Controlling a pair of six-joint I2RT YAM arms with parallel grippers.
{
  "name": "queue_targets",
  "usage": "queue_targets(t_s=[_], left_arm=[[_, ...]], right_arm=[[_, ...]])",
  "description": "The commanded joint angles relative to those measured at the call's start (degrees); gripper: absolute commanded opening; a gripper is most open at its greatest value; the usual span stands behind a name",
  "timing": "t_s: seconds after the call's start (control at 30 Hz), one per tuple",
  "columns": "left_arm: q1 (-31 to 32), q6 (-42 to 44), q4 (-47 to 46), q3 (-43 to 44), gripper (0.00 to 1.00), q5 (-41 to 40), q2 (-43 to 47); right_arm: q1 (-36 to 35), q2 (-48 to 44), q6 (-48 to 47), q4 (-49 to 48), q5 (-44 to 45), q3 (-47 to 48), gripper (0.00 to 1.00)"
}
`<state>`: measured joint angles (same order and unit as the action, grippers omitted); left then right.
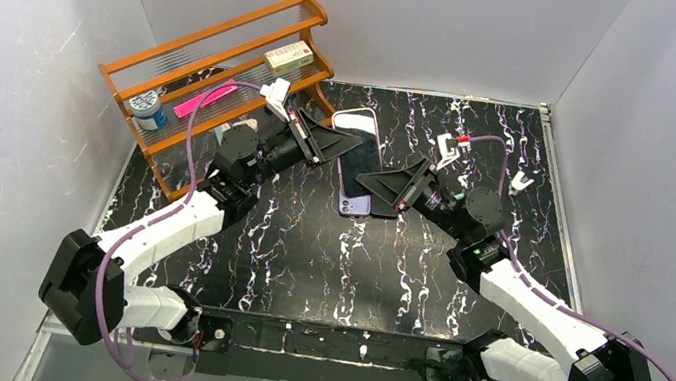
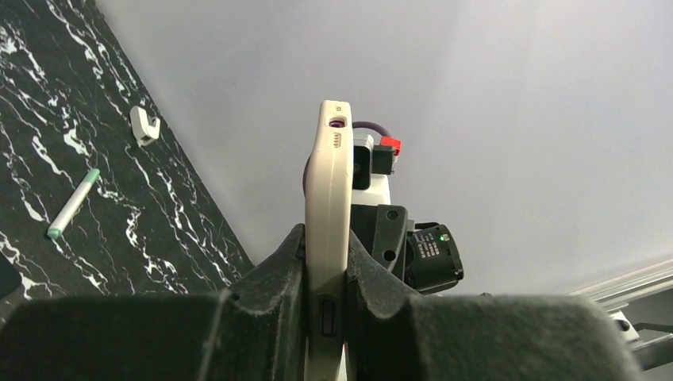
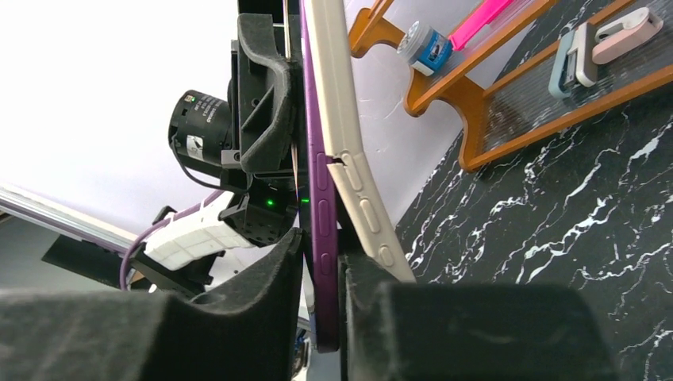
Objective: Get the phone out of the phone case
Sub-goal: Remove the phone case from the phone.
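Observation:
The purple phone and the cream phone case hang together above the middle of the black marble table. My left gripper is shut on the case's far end; in the left wrist view the case's cream edge stands upright between that gripper's jaws. My right gripper comes in from the right. In the right wrist view my right gripper has its jaws shut on the phone's purple edge. There the case bends away from the phone to the right.
An orange wooden rack stands at the back left, holding a blue spool, a pink strip and a small box. A white hook lies at the back right. A green-tipped pen lies on the table.

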<state>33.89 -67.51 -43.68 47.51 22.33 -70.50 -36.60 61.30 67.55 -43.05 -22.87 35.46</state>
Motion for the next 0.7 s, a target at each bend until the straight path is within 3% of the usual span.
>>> queue_targets(t_s=[0.0, 0.13, 0.23, 0.3, 0.47, 0.67], left_arm=[[5.31, 2.37, -1.29, 1.05, 0.05, 8.64, 3.41], [4.91, 10.97, 9.94, 2.34, 0.30, 1.98, 6.27], [4.93, 13.87, 13.09, 1.37, 0.51, -3.58, 9.21], [4.88, 14.59, 13.81, 0.17, 0.60, -5.82, 10.91], [4.88, 13.96, 13.99, -4.48, 0.69, -9.87, 15.31], [4.84, 16.41, 20.05, -6.16, 0.72, -11.65, 19.11]], right_arm=[[0.61, 1.67, -2.19, -4.05, 3.64, 4.96, 0.20], [1.07, 1.02, -1.53, -3.42, 2.60, 5.44, 0.01], [1.39, 0.04, -1.09, -2.30, 3.22, 5.80, 0.01], [1.78, -0.34, -0.66, -1.87, 3.75, 6.19, 0.01], [2.18, 0.09, 0.68, -1.53, 4.71, 8.28, 0.01], [2.31, 0.31, 1.16, -0.29, 6.41, 9.62, 0.01]])
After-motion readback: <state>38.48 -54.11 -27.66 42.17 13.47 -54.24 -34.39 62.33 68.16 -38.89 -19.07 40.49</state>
